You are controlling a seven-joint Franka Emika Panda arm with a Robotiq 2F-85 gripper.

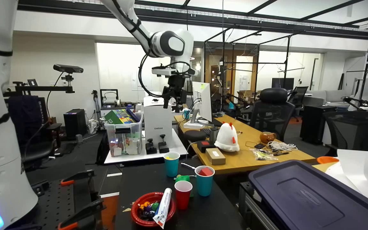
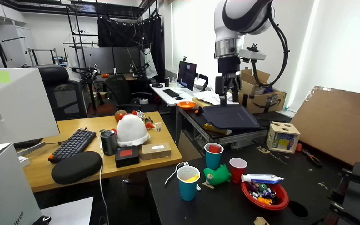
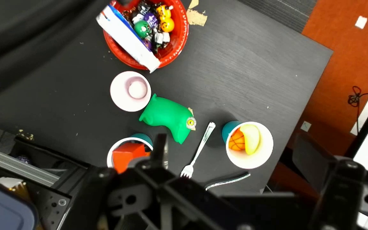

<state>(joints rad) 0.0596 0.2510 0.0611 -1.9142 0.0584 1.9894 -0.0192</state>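
One orange ball inside teal cup: wrist view only.

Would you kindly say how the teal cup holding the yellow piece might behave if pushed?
The teal cup may tip if pushed high, its base being narrower than its rim. The yellow piece could then spill, as the cup has no lid.

Free air below gripper, upright cups around green toy.

On the flat black table we see, below the wrist view's centre, one thin silver fork; right, one round teal cup.
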